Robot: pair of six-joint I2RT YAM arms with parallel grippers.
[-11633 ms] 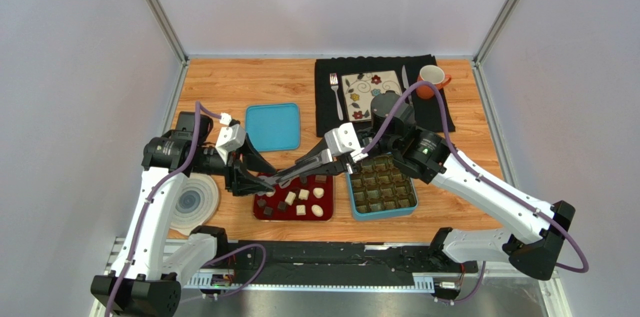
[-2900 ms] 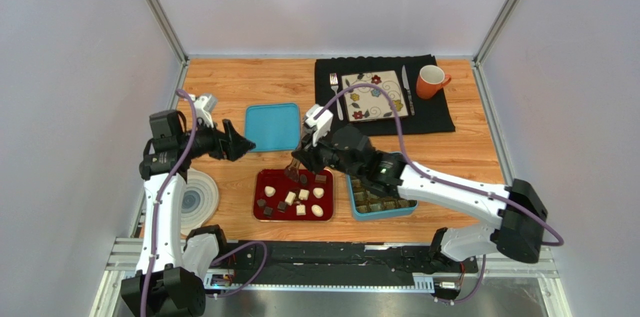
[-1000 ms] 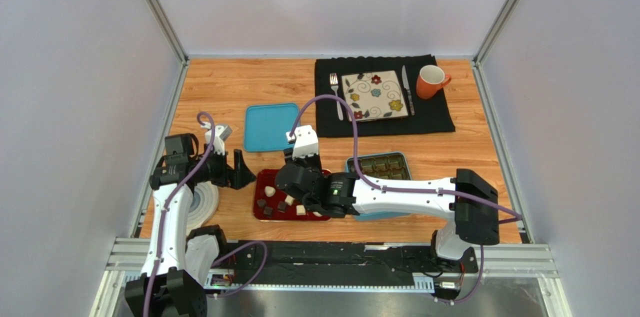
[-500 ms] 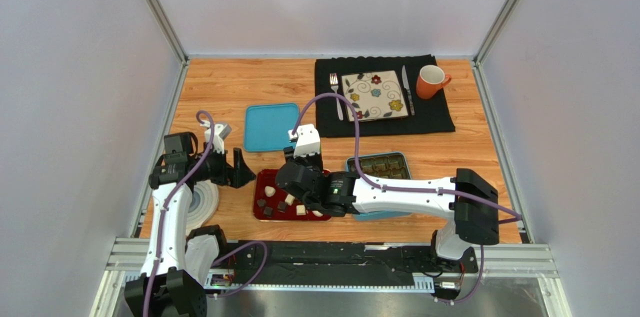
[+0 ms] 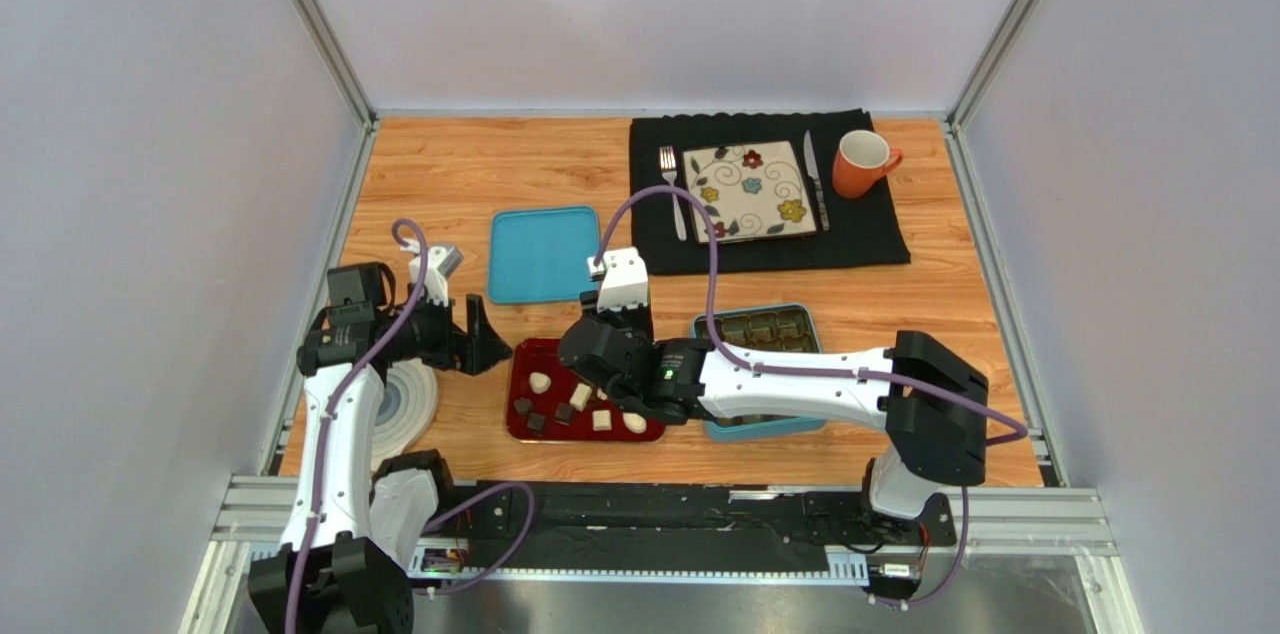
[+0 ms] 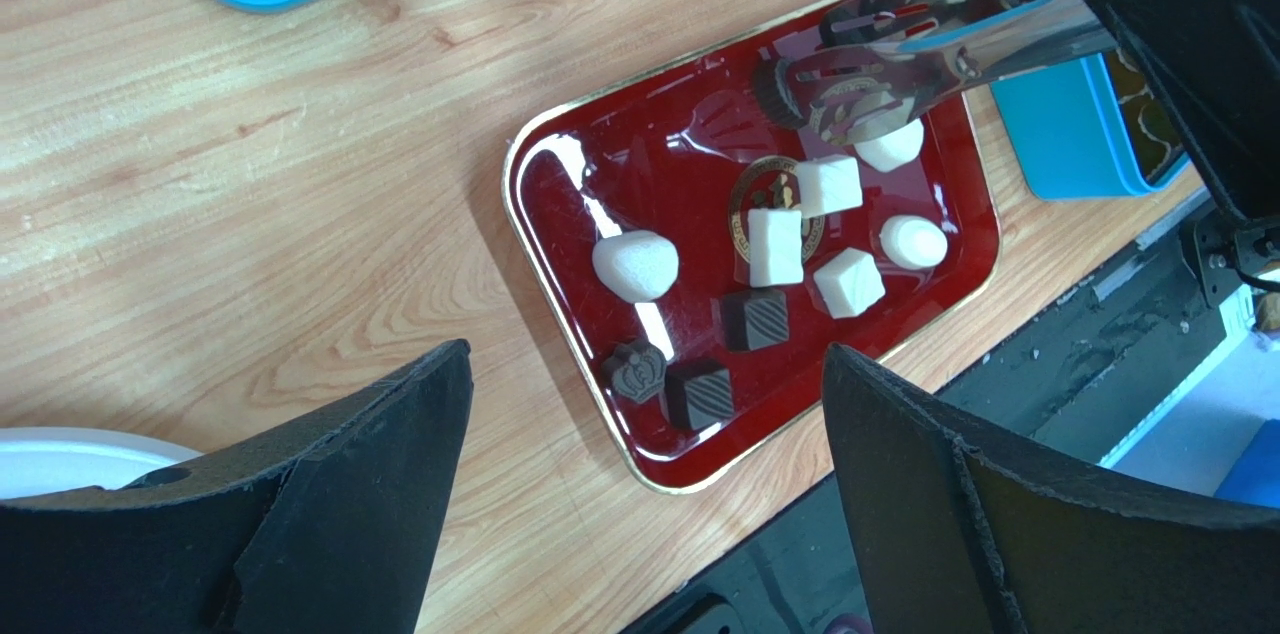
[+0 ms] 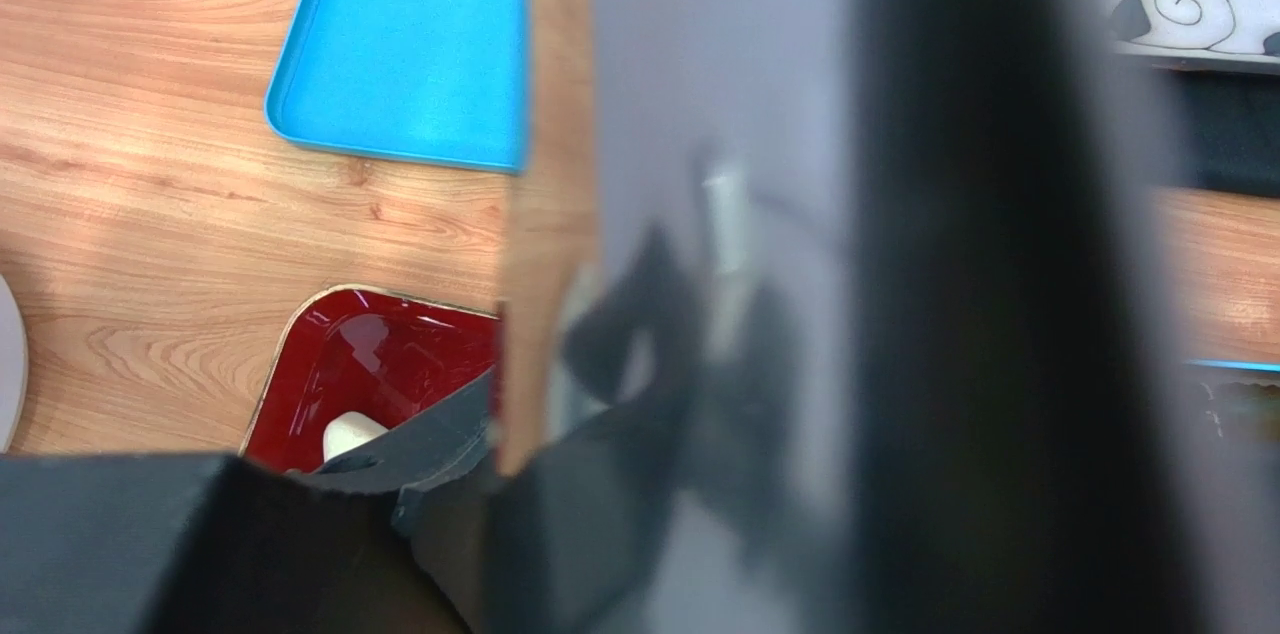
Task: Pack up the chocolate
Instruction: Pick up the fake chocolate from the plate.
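Eleven pieces of the chocolate (image 6: 775, 246) on the red tray (image 6: 526, 199), near the bench's (image 5: 451, 184) front edge: six white, five dark. Blue box (image 6: 1037, 139) just beside the tray. Right pincer (image 5: 604, 352) closed on metal tongs (image 6: 932, 49), their tips over a white piece at the tray's box-side end. Left pincer (image 6: 643, 357) spread wide, holding nothing, poised off the tray's other end, near a white disc (image 5: 394, 402).

Entry: arm positions changing.
I am swinging my right gripper (image 5: 604, 358) and tongs (image 6: 902, 57) from blue box (image 5: 812, 316) over red tray (image 6: 526, 214); my left gripper (image 5: 478, 337) is holding still.
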